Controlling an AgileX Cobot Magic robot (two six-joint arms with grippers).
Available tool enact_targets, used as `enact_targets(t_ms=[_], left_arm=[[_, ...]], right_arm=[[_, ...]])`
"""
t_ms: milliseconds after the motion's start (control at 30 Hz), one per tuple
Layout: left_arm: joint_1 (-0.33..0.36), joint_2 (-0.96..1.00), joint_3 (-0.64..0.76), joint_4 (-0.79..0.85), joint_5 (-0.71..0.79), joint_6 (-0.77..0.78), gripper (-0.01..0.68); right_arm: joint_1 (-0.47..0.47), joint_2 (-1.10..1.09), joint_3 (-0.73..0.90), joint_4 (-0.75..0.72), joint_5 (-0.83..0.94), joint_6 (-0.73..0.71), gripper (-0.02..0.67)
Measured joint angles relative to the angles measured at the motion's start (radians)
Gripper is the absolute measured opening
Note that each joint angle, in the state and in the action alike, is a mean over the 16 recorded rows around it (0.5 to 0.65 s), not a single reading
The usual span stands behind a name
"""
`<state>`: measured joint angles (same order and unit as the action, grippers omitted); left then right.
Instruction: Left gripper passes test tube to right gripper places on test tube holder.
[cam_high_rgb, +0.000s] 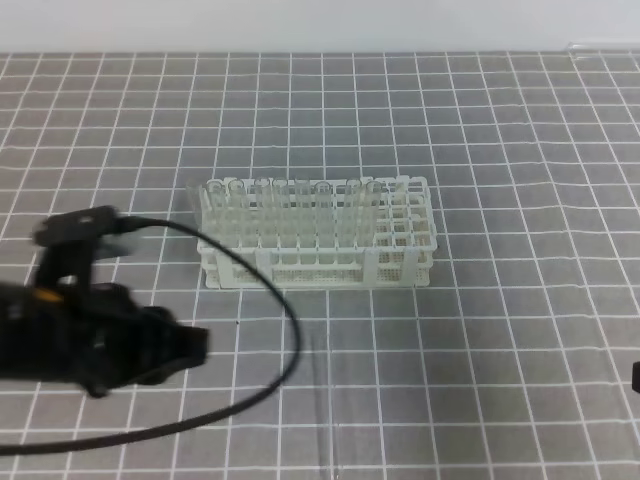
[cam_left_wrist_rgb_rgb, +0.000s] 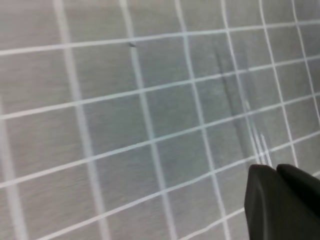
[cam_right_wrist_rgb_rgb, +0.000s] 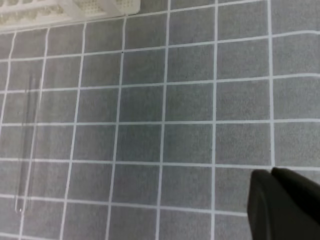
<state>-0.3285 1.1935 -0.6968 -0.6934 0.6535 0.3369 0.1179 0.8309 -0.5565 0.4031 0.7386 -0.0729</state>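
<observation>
The test tube (cam_high_rgb: 327, 390) lies flat on the grid mat in front of the test tube holder (cam_high_rgb: 320, 238), and is nearly invisible. In the left wrist view the test tube (cam_left_wrist_rgb_rgb: 251, 129) shows as faint streaks just beyond my left gripper (cam_left_wrist_rgb_rgb: 276, 172), whose fingers are shut with nothing between them. Seen from above, the left gripper (cam_high_rgb: 198, 345) sits to the left of the tube, apart from it. My right gripper (cam_right_wrist_rgb_rgb: 271, 176) is shut and empty, far to the right of the test tube (cam_right_wrist_rgb_rgb: 27, 145). Only a black sliver of the right gripper (cam_high_rgb: 636, 377) shows in the high view.
The white rack holds several upright clear tubes in its left rows; its right holes stand empty. A black cable (cam_high_rgb: 270, 290) loops from the left arm across the mat, close to the rack's front. A corner of the rack (cam_right_wrist_rgb_rgb: 75, 7) shows in the right wrist view.
</observation>
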Motion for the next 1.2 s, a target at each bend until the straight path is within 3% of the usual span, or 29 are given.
enact_targets(t_ms=[333,567,867,1200], left_arm=[[-0.328,0.282,-0.233,0.178,0.018,-0.282,0.0],[-0.461,0.411,-0.351,0.274,0.072,-0.402,0.0],[-0.517,0.49,-0.397,0.341,0.109,-0.448,0.056],[-0.519,0.523,-0.398,0.368,0.118,-0.455,0.31]], right_arm=[[0.0,0.012,-0.001,0.008,0.045,-0.015,-0.013],[0.0,0.012,-0.001,0.017,0.065,-0.015,-0.013],[0.0,0.012,-0.001,0.035,0.069,-0.016,-0.013],[0.0,0.012,-0.001,0.057,0.063,-0.028,-0.013]])
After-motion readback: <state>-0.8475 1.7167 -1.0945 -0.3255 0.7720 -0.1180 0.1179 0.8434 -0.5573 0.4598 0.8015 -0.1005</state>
